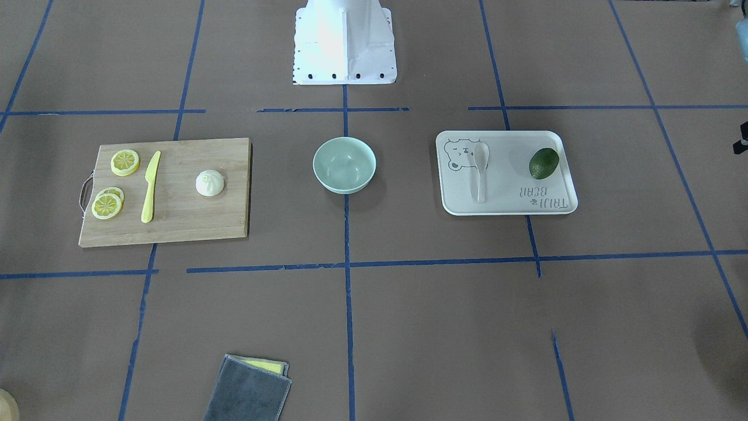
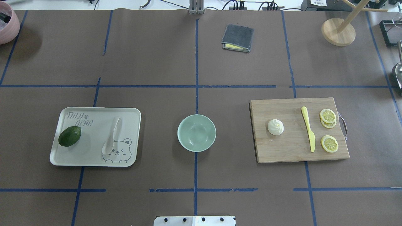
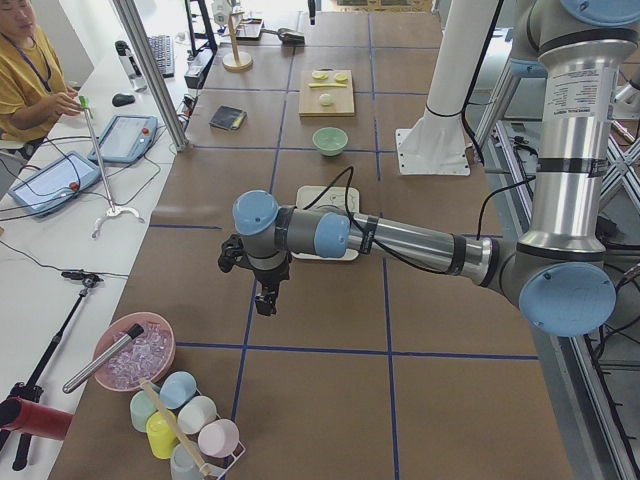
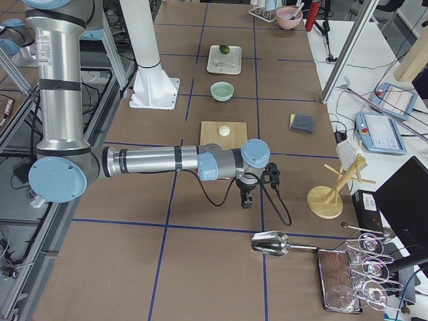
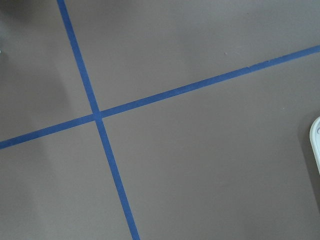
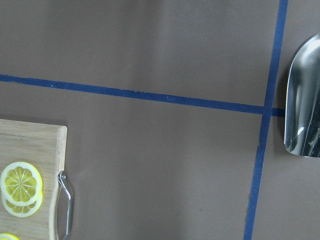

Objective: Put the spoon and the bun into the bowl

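The small pale off-white plastic soup spoon [image 2: 112,135] lies on the white rectangular bear-print tray [image 2: 91,153], scoop toward the near edge over the printed bear, with a dark green avocado [image 2: 69,136] to its left on the same tray. The small white round steamed bun [image 2: 275,127] sits on the left part of the wooden cutting board [image 2: 289,149], apart from the yellow plastic knife [image 2: 308,128] and the yellow lemon slices [image 2: 329,143] to its right. Between tray and board, at the middle of the brown tabletop [image 2: 150,62], stands the round pale mint-green bowl [image 2: 196,139], with nothing in it.

So neither item is in the bowl yet, and both pick-ups and both placements are left to do. The left tool [image 3: 265,298] hangs over the tabletop well beyond the tray's end, and the right tool [image 4: 246,198] hangs beyond the board's end. Neither is near its item, and I cannot tell how far either is open. Neither appears to hold anything.
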`<state>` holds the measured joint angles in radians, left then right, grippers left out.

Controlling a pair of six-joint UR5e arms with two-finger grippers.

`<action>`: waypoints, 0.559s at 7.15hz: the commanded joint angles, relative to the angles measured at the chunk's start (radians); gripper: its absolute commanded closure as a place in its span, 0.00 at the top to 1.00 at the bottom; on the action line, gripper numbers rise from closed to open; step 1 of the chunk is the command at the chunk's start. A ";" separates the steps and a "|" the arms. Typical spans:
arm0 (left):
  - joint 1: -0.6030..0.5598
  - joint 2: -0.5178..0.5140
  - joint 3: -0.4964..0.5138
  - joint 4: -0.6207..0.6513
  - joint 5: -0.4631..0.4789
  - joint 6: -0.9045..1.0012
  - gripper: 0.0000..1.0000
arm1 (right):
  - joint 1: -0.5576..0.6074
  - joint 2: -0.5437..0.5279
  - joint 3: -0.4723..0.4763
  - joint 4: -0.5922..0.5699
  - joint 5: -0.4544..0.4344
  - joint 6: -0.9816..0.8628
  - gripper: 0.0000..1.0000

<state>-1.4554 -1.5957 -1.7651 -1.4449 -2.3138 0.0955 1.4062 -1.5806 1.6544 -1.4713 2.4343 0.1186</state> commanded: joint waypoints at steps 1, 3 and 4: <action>0.001 -0.009 -0.049 0.011 0.039 0.003 1.00 | -0.003 -0.001 -0.001 0.002 0.000 0.003 1.00; 0.176 -0.017 -0.063 -0.206 -0.060 -0.066 1.00 | -0.003 -0.001 0.001 0.000 0.003 0.004 1.00; 0.247 -0.024 -0.082 -0.298 -0.084 -0.229 1.00 | -0.003 -0.001 0.001 0.002 0.003 0.004 1.00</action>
<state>-1.3124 -1.6125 -1.8261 -1.6138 -2.3560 0.0169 1.4037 -1.5814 1.6544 -1.4707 2.4367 0.1224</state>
